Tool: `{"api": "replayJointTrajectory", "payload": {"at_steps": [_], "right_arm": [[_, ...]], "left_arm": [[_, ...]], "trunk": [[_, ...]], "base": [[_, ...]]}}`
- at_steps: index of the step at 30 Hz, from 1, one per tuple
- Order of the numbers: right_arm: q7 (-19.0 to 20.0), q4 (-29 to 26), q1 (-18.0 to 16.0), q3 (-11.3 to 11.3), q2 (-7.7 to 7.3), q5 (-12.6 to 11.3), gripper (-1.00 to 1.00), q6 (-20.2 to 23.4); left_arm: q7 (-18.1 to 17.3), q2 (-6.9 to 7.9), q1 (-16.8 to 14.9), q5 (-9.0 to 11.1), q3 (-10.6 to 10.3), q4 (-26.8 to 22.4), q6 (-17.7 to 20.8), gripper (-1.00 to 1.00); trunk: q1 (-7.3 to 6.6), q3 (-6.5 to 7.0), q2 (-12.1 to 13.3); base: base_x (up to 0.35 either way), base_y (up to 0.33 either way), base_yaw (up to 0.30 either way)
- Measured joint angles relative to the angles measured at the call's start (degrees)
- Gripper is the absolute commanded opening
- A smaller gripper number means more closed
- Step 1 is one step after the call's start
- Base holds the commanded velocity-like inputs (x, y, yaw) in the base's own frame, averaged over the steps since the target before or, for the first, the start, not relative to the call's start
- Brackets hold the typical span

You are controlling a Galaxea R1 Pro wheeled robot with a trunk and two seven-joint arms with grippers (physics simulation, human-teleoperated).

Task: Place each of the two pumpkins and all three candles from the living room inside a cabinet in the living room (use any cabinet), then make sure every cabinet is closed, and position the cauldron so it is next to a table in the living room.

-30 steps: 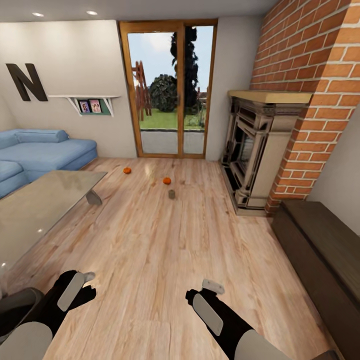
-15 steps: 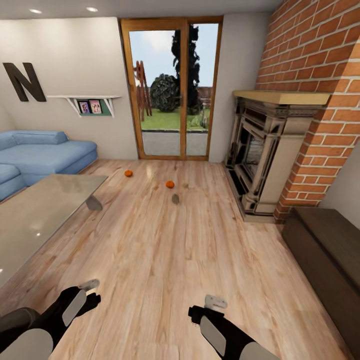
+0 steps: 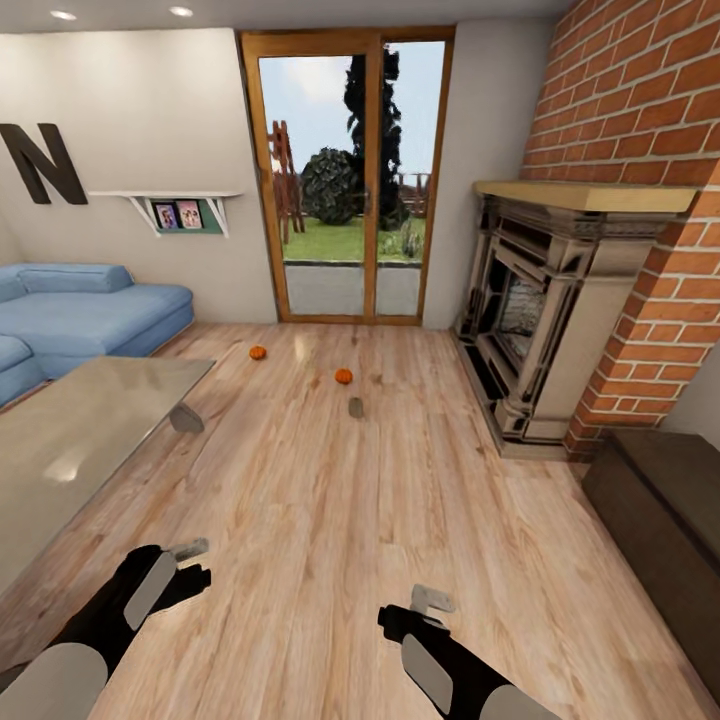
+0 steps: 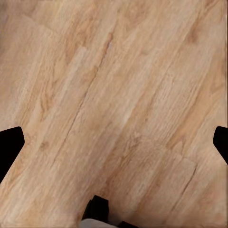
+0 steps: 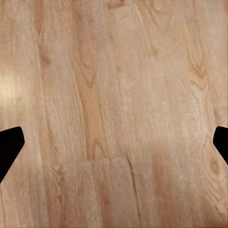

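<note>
The pale wooden plank floor runs from the robot's base to a timber-framed glass door in the far wall. A red brick chimney wall rises on the right, with a carved stone fireplace set against it. Nearer on that side sits the long, low, dark brown wooden cabinet, its front closed as far as can be seen. On the left stand a blue upholstered sofa and the large low coffee table with a glossy grey glass top.

Out on the open floor, between table and fireplace and well ahead of the arms, lie two small round orange pumpkins — one nearer the door, one further right — and just beside the second, a short tan-brown candle.

The left gripper and right gripper hang low over bare planks. In each wrist view the dark fingers sit at opposite edges, spread wide with nothing between them.
</note>
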Motion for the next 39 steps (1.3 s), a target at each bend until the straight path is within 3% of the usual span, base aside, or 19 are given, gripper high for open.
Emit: {"api": "replayJointTrajectory", "payload": {"at_steps": [4, 8, 39], "right_arm": [[0.05, 0.0, 0.0, 0.03, 0.0, -0.06, 1.0, -0.26], [0.06, 0.0, 0.0, 0.04, 0.0, -0.09, 1.0, -0.3], [2.13, 0.0, 0.0, -0.05, 0.0, -0.17, 1.0, -0.43]], "left_arm": [[-0.03, -0.04, 0.36, 0.2, 0.08, -5.99, 6.94, 1.0], [0.03, -0.17, 0.45, 0.3, 0.04, -7.14, 8.52, 1.0], [0.13, -0.74, 0.51, 0.36, -0.03, -7.92, 9.05, 1.0]], "trunk": [[0.0, 0.0, 0.0], [-0.01, 0.0, 0.0], [-0.01, 0.0, 0.0]], "base": [[0.161, 0.013, 0.0], [0.254, 0.003, 0.0], [0.328, 0.098, 0.0]]}}
